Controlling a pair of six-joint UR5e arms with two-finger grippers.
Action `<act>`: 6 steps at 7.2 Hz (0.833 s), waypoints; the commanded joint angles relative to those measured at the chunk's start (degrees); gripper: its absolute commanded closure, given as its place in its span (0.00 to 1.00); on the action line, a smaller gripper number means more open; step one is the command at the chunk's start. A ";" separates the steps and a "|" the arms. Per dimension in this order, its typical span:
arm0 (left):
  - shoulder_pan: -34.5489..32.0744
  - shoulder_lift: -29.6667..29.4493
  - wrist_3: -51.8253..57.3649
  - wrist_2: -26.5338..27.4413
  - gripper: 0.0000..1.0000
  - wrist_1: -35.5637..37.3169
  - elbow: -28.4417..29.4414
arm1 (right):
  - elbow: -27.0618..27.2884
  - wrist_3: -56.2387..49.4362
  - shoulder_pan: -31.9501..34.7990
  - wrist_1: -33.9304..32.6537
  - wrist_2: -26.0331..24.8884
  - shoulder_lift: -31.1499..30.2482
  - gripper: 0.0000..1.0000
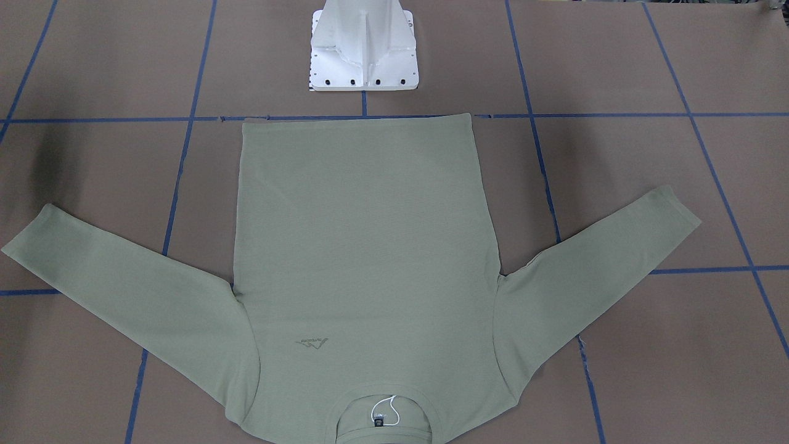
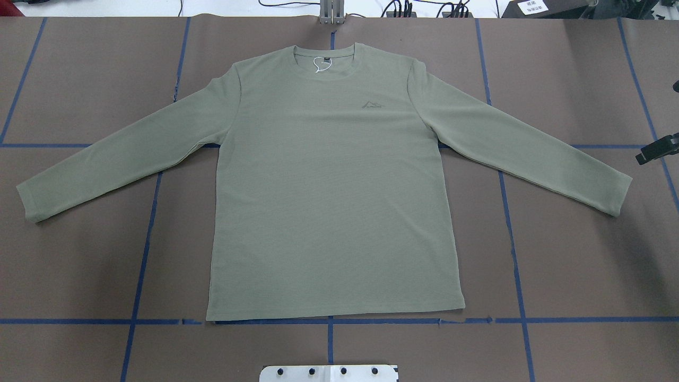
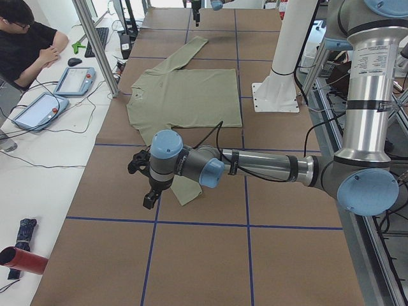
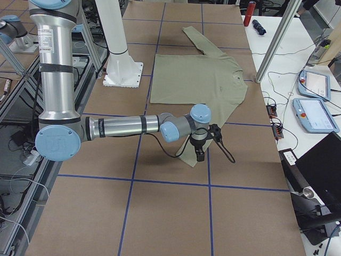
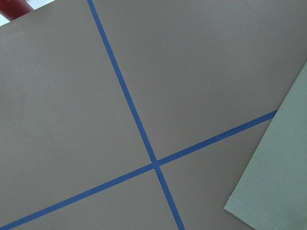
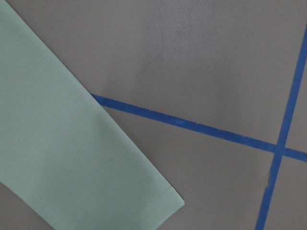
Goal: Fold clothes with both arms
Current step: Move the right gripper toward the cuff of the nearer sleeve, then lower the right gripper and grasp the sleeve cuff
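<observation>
You've got the shirt (image 2: pixel 329 185) flat, front up, mid table (image 2: pixel 74 265): hem twd robot-side edge, sleeves angled out twd both ends. Your left gripper (image 3: pixel 148 203) hangs by the left cuff (image 5: pixel 268 201), the right gripper (image 4: pixel 200 156) by the right cuff (image 6: pixel 158 206). Finger gap: can't tell on either; cuffs look ungrasped.

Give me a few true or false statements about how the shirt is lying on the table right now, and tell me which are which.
1. The shirt lies flat with its chest logo facing up. True.
2. Both sleeves are folded across the body. False: the sleeves are spread out to the sides, flat on the table.
3. The hem is the end nearest the white pedestal. True.
4. The tape lines on the table are red. False: the tape is blue.
</observation>
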 commanded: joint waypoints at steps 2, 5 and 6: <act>-0.07 0.53 -0.18 -0.05 0.00 -1.94 0.26 | -14.33 9.98 -3.51 25.48 -0.46 -0.25 0.00; 0.02 0.44 -0.10 -0.13 0.00 -2.03 0.35 | -14.07 15.74 -5.72 23.14 -0.28 3.79 0.00; 0.02 0.44 -0.10 -0.13 0.00 -2.03 0.35 | -13.72 15.74 -6.42 22.08 -0.37 3.80 0.00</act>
